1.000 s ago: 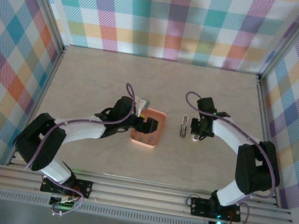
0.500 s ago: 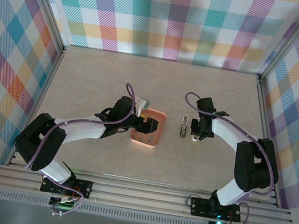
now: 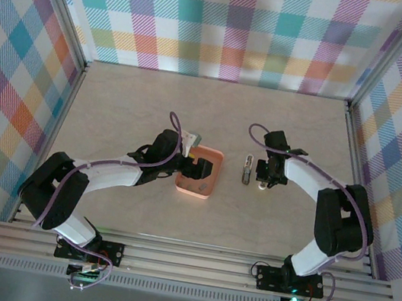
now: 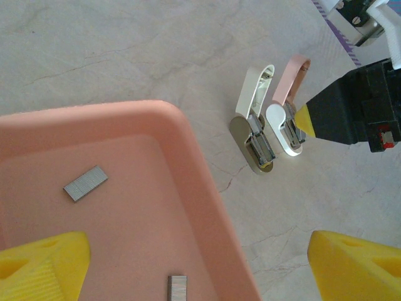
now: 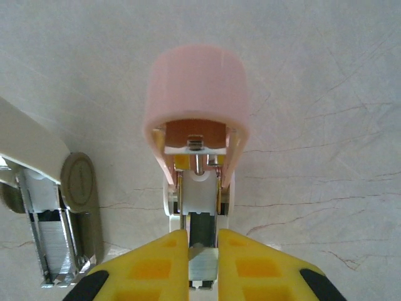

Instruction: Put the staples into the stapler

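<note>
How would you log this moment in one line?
left jaws: open, straddling orange tray rim | right jaws: shut on staple strip at pink stapler | loose staples: in tray

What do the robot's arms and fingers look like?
The left arm and right arm are white tubes with black joints. A thin purple cable loops along each one. The fingers are chunky bright yellow pads on black holders.
</note>
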